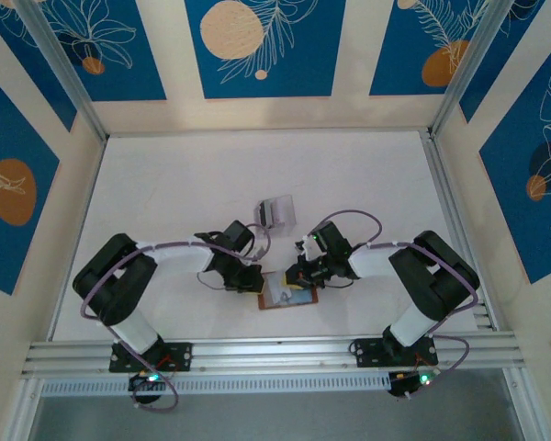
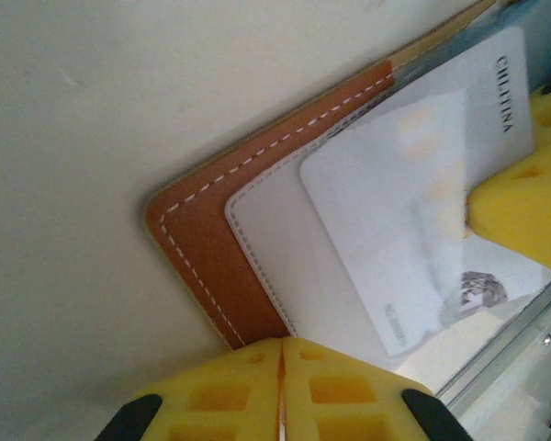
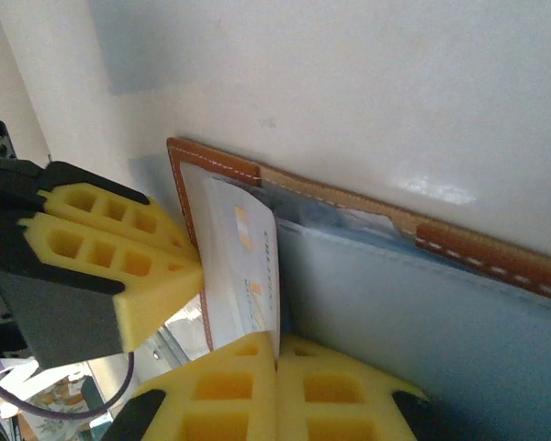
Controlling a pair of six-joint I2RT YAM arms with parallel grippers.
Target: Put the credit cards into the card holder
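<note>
The wallet (image 2: 216, 248) is tan-brown leather with white dashed stitching and a bluish-grey lining. The card (image 2: 413, 211) is pale grey-white with dark lettering and faint orange marks. The left pincer (image 2: 282, 354) and right pincer (image 3: 277, 354) are yellow. The table (image 1: 165, 184) is white. At twelve o'clock, the walls (image 1: 266, 46) show blue panels with peach discs and white leaf outlines.

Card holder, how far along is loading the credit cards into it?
Done: the card holder lies open. In hand: the right gripper holds a credit card over the inner pocket, not yet tucked in; the left gripper pinches the holder's edge. Left: slide it fully in.
</note>
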